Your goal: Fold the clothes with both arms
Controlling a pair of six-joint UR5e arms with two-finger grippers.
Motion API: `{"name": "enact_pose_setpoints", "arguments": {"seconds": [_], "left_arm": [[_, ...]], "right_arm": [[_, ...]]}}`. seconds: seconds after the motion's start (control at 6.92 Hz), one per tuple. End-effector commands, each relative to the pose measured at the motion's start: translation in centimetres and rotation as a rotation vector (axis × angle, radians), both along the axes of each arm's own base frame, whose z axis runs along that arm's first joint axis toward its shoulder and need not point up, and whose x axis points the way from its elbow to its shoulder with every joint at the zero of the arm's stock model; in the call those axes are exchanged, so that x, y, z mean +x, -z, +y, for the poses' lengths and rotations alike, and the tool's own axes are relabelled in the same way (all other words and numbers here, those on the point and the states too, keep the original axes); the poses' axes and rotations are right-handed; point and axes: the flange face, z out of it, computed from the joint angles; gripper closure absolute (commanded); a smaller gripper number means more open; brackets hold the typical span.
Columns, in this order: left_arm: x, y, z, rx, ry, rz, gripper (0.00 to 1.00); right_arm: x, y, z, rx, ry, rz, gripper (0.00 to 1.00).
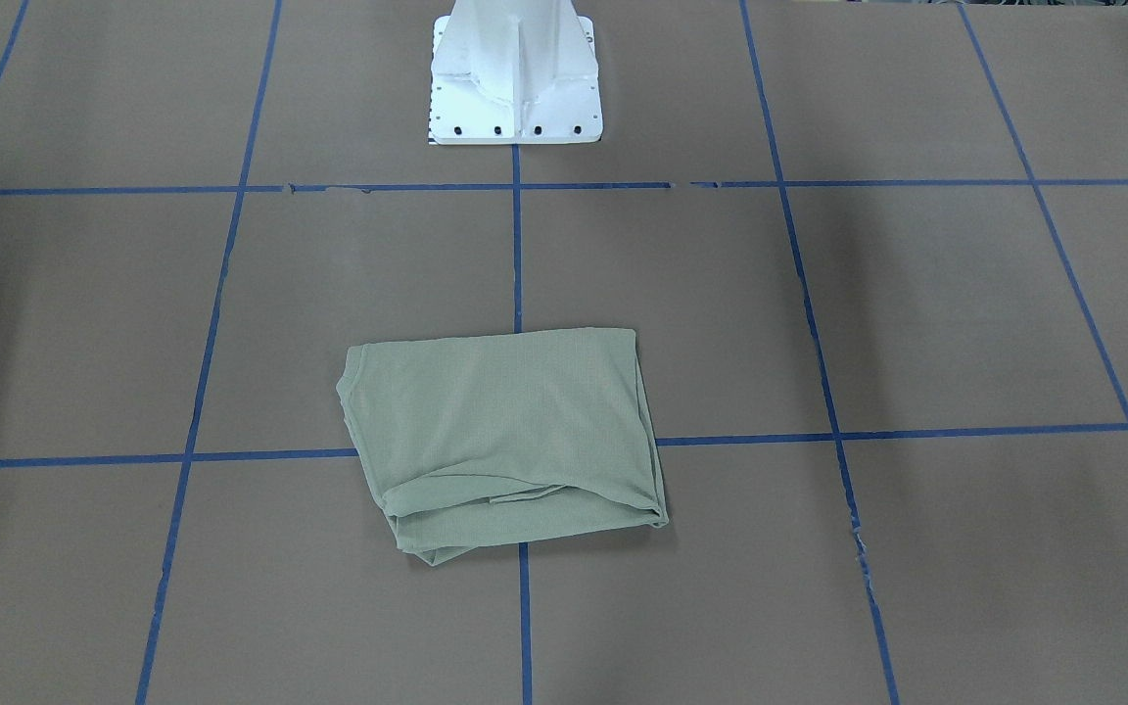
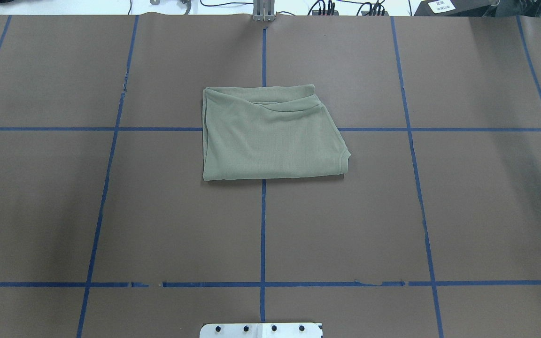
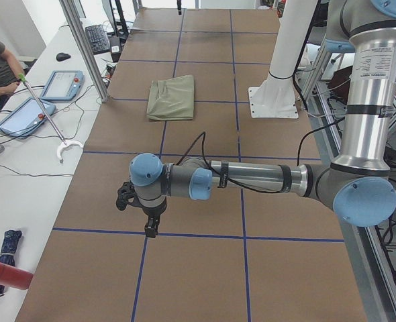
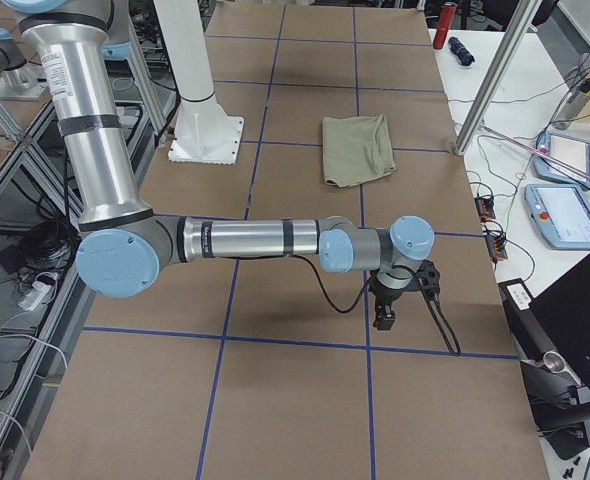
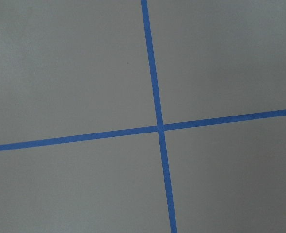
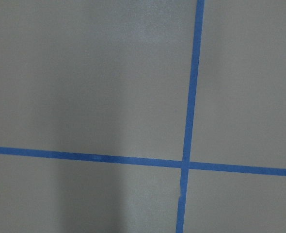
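As the shirt [image 2: 270, 141] lies folded, no further grasp seems needed; left tool [image 3: 150, 229], right tool [image 4: 385, 319]: spread or pressed, cannot tell

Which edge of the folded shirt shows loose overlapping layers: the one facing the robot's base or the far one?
The far edge of the shirt: layers overlap unevenly there, while the edge facing the base runs smooth.

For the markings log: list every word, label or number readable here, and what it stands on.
No text reads clearly.
White label on the black box, overhead view: characters too small.
Print on the left arm's upright tube: too blurred.
Shirt: no tag or logo showing.
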Motion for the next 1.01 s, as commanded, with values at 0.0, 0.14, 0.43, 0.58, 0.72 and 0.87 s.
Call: {"name": "enact_pose_setpoints", "arguments": {"seconds": [0.0,0.14,0.43,0.58,0.72,0.87], "left_arm": [[0.0,0.2,-0.1,0.005,-0.002,-0.001,0.00],[0.0,0.4,-0.3,0.010,-0.003,-0.001,0.00],[0.0,1.3,-0.5,0.028,-0.002,-0.002,0.00],[0.0,1.4,-0.5,0.031,-0.001,-0.002,0.00],[0.0,1.9,-0.6,0.040,-0.001,-0.002,0.00],[-0.1,2.5,-0.4,0.053,-0.001,-0.004,0.00]], "right_arm": [[0.0,0.0,0.1,0.001,-0.001,-0.001,0.00],[-0.2,0.2,0.1,0.002,0.002,-0.007,0.00],[-0.2,0.5,1.0,0.012,0.004,-0.013,0.00],[-0.5,0.4,1.1,0.009,0.009,-0.014,0.00],[-0.5,0.5,1.1,0.010,0.009,-0.016,0.00],[-0.5,0.9,1.0,0.019,0.009,-0.015,0.00]]}}
